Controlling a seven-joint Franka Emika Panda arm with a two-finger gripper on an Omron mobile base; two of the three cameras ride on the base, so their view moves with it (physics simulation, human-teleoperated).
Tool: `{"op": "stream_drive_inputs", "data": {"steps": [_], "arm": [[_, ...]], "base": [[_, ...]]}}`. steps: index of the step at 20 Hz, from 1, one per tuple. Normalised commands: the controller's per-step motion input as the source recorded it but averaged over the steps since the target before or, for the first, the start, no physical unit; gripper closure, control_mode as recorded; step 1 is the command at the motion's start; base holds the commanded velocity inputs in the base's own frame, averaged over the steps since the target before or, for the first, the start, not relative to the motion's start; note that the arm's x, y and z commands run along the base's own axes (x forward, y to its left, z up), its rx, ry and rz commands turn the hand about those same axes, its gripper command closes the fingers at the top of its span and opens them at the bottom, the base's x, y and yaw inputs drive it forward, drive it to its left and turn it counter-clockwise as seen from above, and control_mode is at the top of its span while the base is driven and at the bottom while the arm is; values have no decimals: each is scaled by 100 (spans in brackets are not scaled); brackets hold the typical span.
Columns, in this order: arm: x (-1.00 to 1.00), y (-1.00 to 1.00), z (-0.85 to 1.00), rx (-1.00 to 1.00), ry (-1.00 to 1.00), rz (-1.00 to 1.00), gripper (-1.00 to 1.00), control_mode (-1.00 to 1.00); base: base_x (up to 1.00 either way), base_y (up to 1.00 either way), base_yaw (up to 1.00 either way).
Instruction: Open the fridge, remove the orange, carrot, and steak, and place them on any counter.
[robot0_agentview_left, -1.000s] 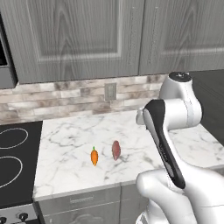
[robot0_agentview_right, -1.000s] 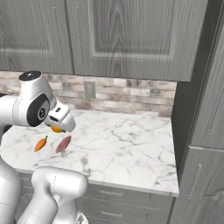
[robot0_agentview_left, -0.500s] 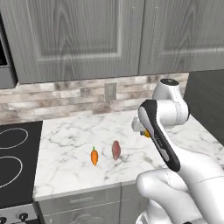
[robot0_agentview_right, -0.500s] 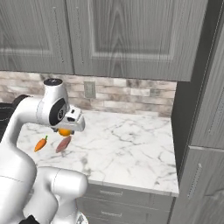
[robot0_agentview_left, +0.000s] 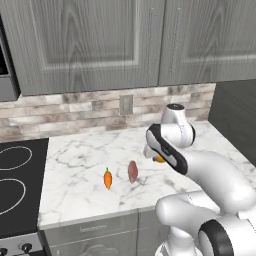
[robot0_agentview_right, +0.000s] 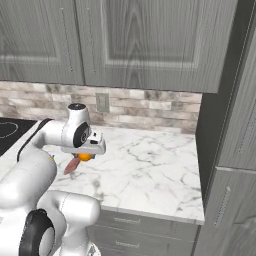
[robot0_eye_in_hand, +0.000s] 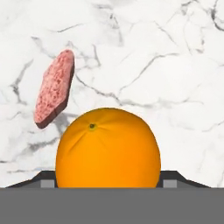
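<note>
A: Looking at the orange (robot0_eye_in_hand: 107, 147): smooth, round, bright, tiny stem dimple?
B: Yep, gripper (robot0_agentview_right: 85, 155) clamped on it over the counter (robot0_agentview_right: 150, 170), just right of the steak (robot0_eye_in_hand: 54, 88).

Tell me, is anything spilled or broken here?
No, nothing looks wrong. The carrot and steak lie neatly on the counter, and the hand holds the orange above it.

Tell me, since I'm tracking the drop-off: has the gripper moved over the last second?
Yes. The gripper, shut on the orange, has come down toward the counter, nearing the steak.
</note>
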Motion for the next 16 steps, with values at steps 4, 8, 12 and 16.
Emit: {"op": "stream_drive_inputs", "data": {"steps": [4,8,12,16], "arm": [[57,0,-69,-6,6,5,100,-100],[43,0,-62,-4,4,4,100,-100],[29,0,-43,-1,6,1,100,-100],[22,0,-26,0,9,0,100,-100]], "base": [[0,0,0],[0,0,0],[0,0,0],[0,0,0]]}}
